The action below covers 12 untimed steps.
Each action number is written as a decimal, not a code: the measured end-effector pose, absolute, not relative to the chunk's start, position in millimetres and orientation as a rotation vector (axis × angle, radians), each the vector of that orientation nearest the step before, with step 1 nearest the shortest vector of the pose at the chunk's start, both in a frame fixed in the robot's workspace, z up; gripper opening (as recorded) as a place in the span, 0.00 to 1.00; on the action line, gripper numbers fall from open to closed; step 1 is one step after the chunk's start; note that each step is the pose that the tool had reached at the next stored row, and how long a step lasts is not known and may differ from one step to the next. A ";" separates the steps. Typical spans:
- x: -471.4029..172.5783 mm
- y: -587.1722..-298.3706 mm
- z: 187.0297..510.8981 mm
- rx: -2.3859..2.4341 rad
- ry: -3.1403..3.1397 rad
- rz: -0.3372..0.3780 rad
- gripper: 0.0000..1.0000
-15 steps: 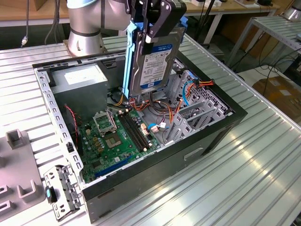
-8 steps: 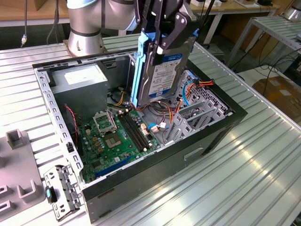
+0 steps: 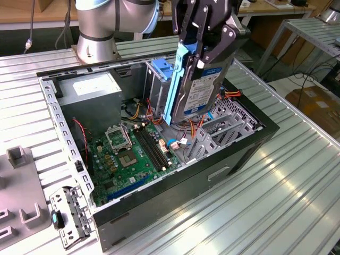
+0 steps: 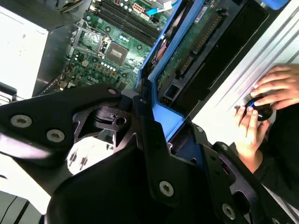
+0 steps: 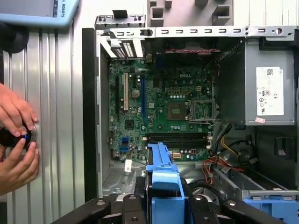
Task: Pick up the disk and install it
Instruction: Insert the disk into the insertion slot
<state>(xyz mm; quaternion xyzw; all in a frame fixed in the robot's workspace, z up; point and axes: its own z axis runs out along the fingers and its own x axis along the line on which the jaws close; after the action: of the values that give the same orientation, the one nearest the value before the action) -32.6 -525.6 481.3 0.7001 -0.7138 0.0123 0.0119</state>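
Exterior view: the black two-fingered gripper (image 3: 201,53) is clamped on the flat grey-metal disk with blue plastic rails (image 3: 204,87), holding it upright above the open black computer case (image 3: 212,175). The case lies on a ribbed aluminium table (image 3: 287,186). A grey metal-framed bench (image 3: 313,29) stands at two o'clock.

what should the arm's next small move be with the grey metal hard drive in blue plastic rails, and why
Probably a slow, short descent. The gripper is shut on the disk, which hangs nearly upright above the open black computer case, its lower end near the grey metal drive cage and orange cables, not yet seated.
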 end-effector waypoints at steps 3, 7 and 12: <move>-24.6 -528.1 480.3 2.183 -2.226 0.039 0.37; -8.4 -529.7 478.4 2.182 -2.227 0.038 0.37; -0.8 -536.2 474.2 2.181 -2.227 0.038 0.37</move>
<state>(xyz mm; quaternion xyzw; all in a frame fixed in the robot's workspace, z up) -0.8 -536.2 474.2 0.6996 -0.7143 0.0123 0.0119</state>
